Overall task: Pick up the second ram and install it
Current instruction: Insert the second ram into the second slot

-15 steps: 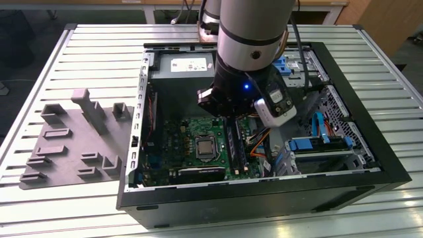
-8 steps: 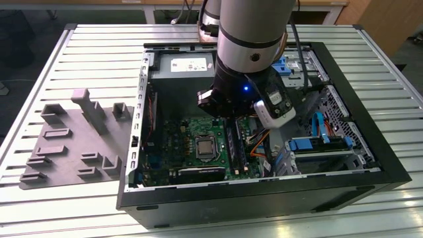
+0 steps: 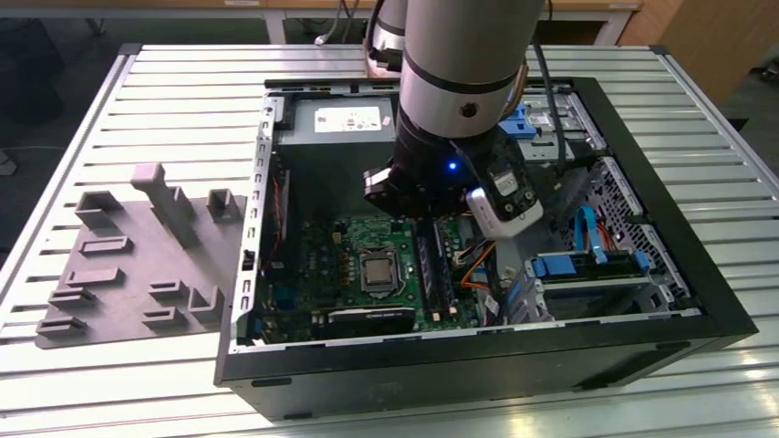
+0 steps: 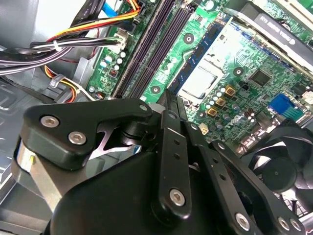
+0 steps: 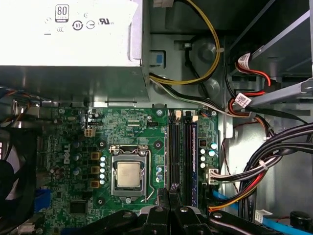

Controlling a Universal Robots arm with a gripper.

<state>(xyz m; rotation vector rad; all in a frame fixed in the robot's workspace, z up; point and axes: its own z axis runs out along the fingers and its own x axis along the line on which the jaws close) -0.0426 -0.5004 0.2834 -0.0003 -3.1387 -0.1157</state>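
The arm (image 3: 469,64) reached down from the top of the exterior view into an open computer case (image 3: 487,351) that lay on its side on the slatted bench (image 3: 182,82). Its wrist sat over the middle of the green motherboard (image 3: 319,265). In both wrist views the pincer (image 4: 169,98) hung just above the black slot rails (image 5: 181,147), its tip over the rail nearest the processor (image 5: 127,175). Its fingers (image 4: 171,142) were drawn together tip against tip, and no gap showed between them. Something thin was pinched there. A thin dark strip, seemingly the second ram (image 5: 172,152), hung on edge from the fingertips above the board and ran away from them along its length. In the exterior view it showed as a dark upright bar (image 3: 433,269) just to the right of the processor. The tips held it. A blue-faced strip (image 5: 194,156) stood in the rail farthest from the processor. Bundles of black cables (image 5: 274,166) lay beside the board, and the silver power supply (image 5: 68,29) sat beyond it. At the exterior view's left, right beside the case, a grey tray (image 3: 134,265) with upright blocks rested on the bench.
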